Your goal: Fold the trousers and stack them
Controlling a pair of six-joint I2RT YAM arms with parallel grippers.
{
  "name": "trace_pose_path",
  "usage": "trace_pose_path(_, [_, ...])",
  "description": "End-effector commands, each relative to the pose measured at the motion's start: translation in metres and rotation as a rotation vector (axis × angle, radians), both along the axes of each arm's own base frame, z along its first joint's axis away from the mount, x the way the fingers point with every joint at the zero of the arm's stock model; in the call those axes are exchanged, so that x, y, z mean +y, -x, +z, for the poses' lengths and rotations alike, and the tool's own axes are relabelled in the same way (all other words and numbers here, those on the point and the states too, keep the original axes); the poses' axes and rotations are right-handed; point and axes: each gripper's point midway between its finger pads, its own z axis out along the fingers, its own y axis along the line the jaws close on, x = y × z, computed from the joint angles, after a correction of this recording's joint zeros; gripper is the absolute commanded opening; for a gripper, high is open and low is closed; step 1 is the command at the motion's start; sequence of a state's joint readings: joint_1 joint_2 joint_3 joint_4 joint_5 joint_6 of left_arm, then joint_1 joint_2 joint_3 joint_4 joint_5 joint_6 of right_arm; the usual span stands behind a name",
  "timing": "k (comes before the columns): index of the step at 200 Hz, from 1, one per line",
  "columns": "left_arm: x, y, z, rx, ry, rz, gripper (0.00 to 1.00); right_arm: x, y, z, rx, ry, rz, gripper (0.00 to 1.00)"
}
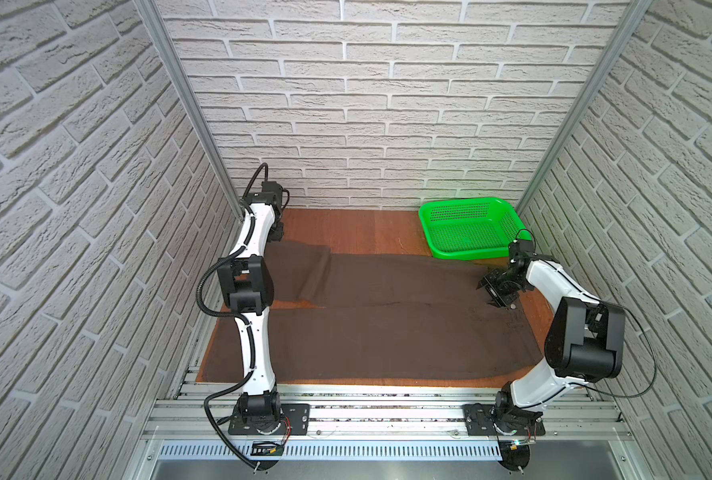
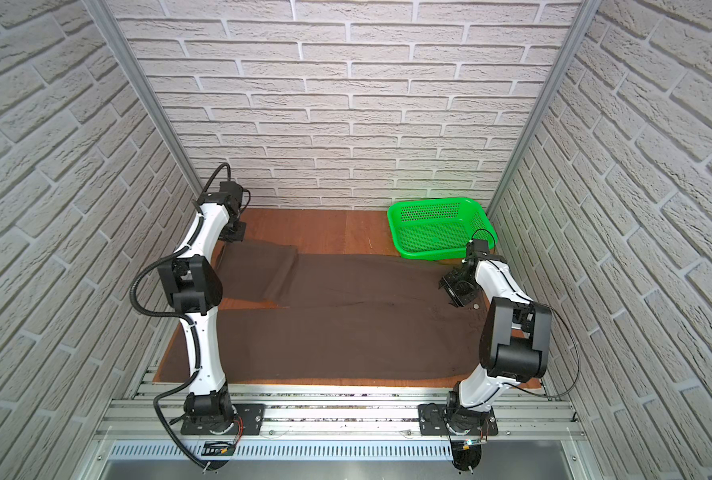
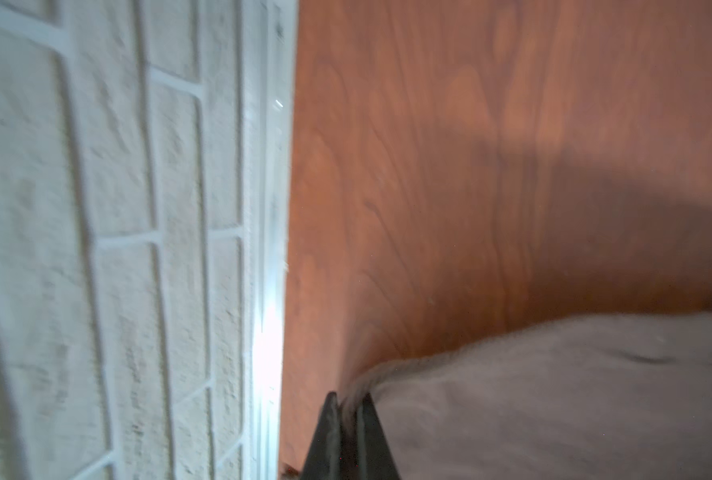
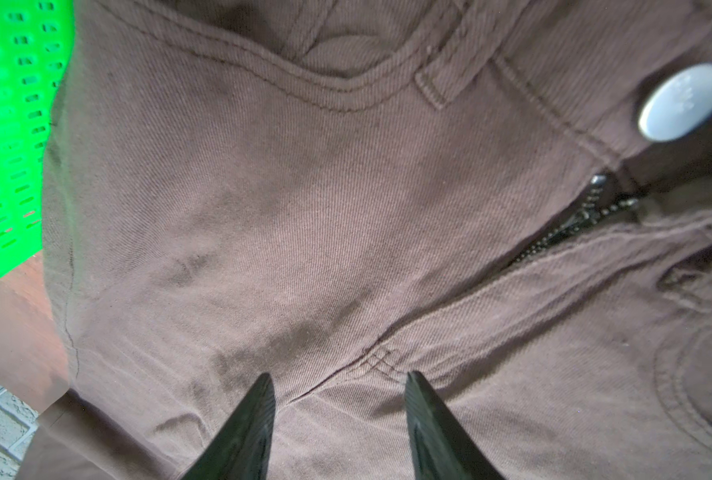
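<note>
Left gripper [image 3: 349, 399] sits at the far left of the table [image 1: 366, 232], close to the brick wall [image 3: 96, 208]. Its jaws are pressed together, pinching the edge of the trousers [image 3: 553, 395] at the leg end, and I can see a thin ridge of fabric caught between the dark fingertips. In both top views this gripper [image 1: 278, 235] [image 2: 233, 232] is partly hidden behind its own arm.

Moving right, the dark brown trousers [image 1: 387, 332] [image 2: 346, 332] lie flat across the wooden table, legs to the left and waist to the right. The end of the far leg is doubled back over itself. The near leg runs straight under the left arm.

At the far right corner stands a green plastic basket [image 1: 470, 239] [image 2: 437, 237] with slotted walls. Most of its perforated floor is visible. The waist end of the trousers lies just beside its front rim.

Right gripper [image 4: 337, 378] [image 1: 493, 291] [image 2: 456, 286] hangs over the waist area with its jaws about half spread, holding nothing. I cannot tell whether the tips touch the cloth. Its wrist view shows the trousers [image 4: 304, 208] up close, with a pale round button [image 4: 682, 102] on the waistband and a partly open zip [image 4: 587, 216] below it.
</note>
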State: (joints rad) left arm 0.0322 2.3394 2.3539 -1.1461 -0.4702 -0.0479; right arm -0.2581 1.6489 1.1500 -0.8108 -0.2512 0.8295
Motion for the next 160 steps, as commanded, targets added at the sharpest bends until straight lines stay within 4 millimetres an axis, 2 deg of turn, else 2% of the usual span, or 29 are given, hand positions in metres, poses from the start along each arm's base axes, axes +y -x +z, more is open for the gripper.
trace_pose_path(1, [0.024,0.007,-0.005,0.090,-0.098,0.009,0.00,-0.003,0.002,0.005,-0.005,0.021,0.007,0.53])
trace_pose_path(29, [0.051,0.014,-0.014,0.143,-0.184,0.060,0.00,-0.005,0.002,0.005,0.001,0.032,0.010,0.53])
trace_pose_path(40, [0.056,0.014,-0.016,0.150,-0.196,0.070,0.00,-0.005,0.002,0.005,0.000,0.036,0.011,0.53])
trace_pose_path(58, [0.049,0.013,-0.015,0.129,-0.172,0.074,0.54,-0.006,-0.001,0.006,-0.005,0.038,0.012,0.53])
trace_pose_path(63, [0.047,0.013,-0.013,0.120,-0.166,0.077,0.62,-0.007,-0.003,0.007,-0.011,0.038,0.012,0.53])
trace_pose_path(75, [0.038,0.014,-0.005,0.094,-0.145,0.078,0.70,-0.007,-0.008,0.009,-0.030,0.037,0.017,0.53])
trace_pose_path(102, [0.005,0.021,0.012,-0.005,-0.011,0.078,0.75,-0.014,-0.024,0.015,-0.094,0.075,0.028,0.54])
trace_pose_path(114, [-0.020,0.027,0.007,-0.038,0.120,0.065,0.75,-0.019,-0.032,0.014,-0.115,0.096,0.027,0.54])
trace_pose_path(129, [-0.047,0.036,-0.012,-0.047,0.286,0.072,0.72,-0.024,-0.045,0.011,-0.136,0.103,0.025,0.53])
trace_pose_path(141, [-0.061,0.046,-0.036,-0.022,0.380,0.091,0.70,-0.028,-0.057,0.007,-0.153,0.102,0.020,0.52])
trace_pose_path(160, [-0.067,0.060,-0.073,0.030,0.469,0.151,0.66,-0.036,-0.075,-0.002,-0.186,0.110,0.005,0.50])
